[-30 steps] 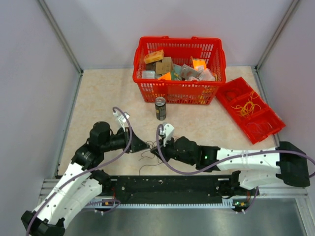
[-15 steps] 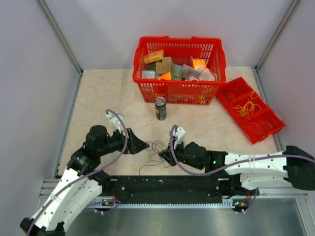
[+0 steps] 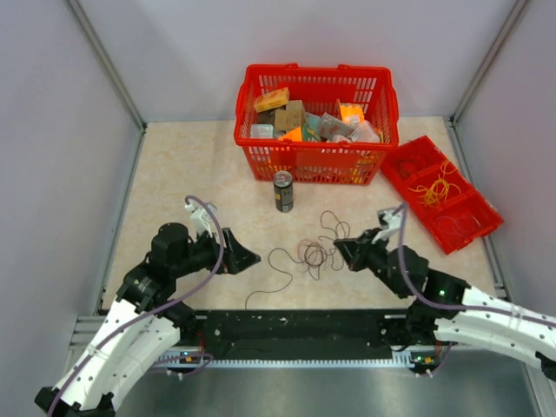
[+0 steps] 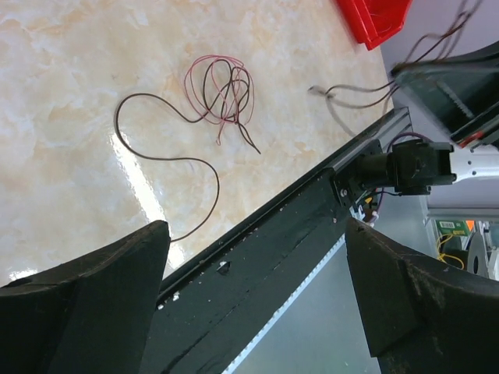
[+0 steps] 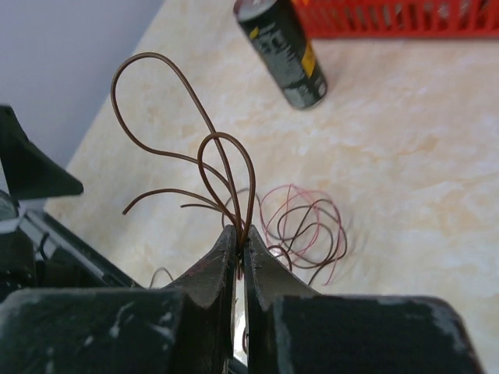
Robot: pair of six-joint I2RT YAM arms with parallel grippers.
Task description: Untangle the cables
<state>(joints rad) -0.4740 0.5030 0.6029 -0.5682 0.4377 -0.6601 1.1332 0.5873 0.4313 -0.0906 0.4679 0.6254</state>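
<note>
A brown cable [image 5: 224,135] clenched in the right tool [image 5: 238,238], the left tool [image 3: 250,258] released and empty.
The pinched cable rose from the right tool's tips in two tall loops. Just beyond those tips the rest of the cables [image 3: 314,254], a knot of dark and reddish curls, lay on the worktop [image 3: 174,174] between the two tools. One loose dark strand [image 3: 280,265] trailed toward the left tool without touching it. Farther out from both tools stood a drink can [image 3: 283,191], and past it a red basket [image 3: 314,161].
</note>
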